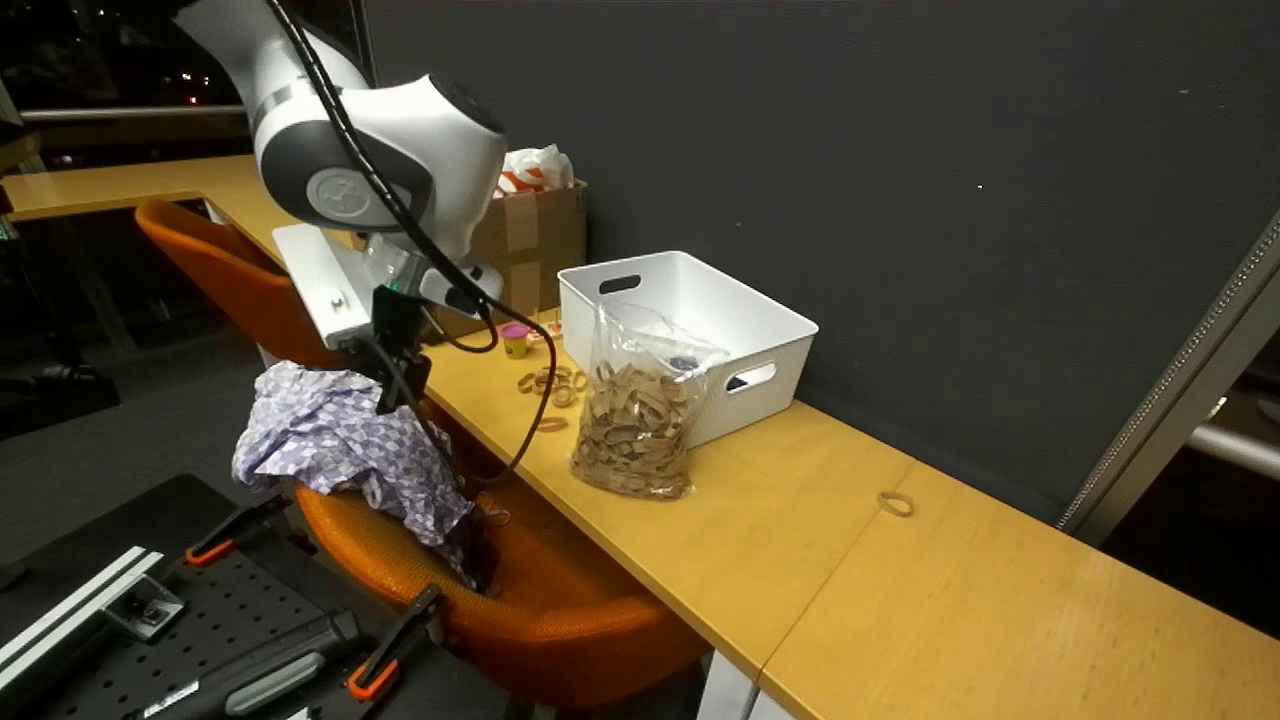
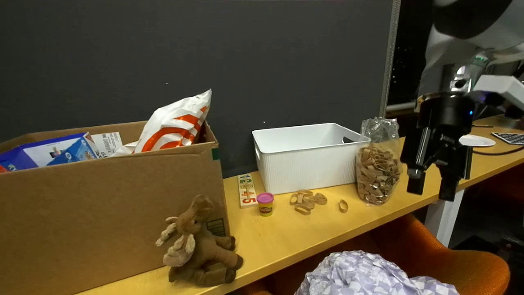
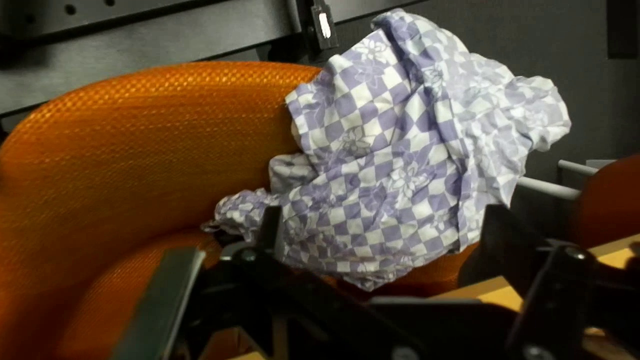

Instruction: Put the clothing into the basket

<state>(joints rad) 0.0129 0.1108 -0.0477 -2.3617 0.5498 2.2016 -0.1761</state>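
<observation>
Wrist view looks down on the clothing (image 3: 400,150), a crumpled purple-and-white checked piece spread from the centre toward two o'clock and draped over an orange chair (image 3: 165,145). Black fingers (image 3: 271,227) show toward six o'clock, set wide apart, with nothing held between them.

In an exterior view the arm (image 1: 430,140) extends from eleven o'clock, its thick white links folded over and down so that its end points toward six o'clock, above the clothing. In an exterior view the gripper (image 2: 432,190) hangs between three and four o'clock, fingertips downward, with a visible gap separating it from the clothing, whose upper part alone appears at five o'clock.

The white basket (image 2: 311,176) stands on the table (image 1: 960,600) near the centre in both exterior views; the clothing lies outside it, well apart. Just beside the basket is a clear bag of brown loops (image 1: 635,440); whether they touch I cannot tell.

Only in an exterior view do a plush moose (image 2: 204,250), at seven o'clock by the cardboard box (image 2: 110,221), and a white dish (image 2: 477,140), at three o'clock, show. Only in an exterior view does a lone brown loop (image 1: 882,499) show, at four o'clock; the black perforated board (image 1: 250,600) there fills eight o'clock, while the wrist view catches its corner at ten.
</observation>
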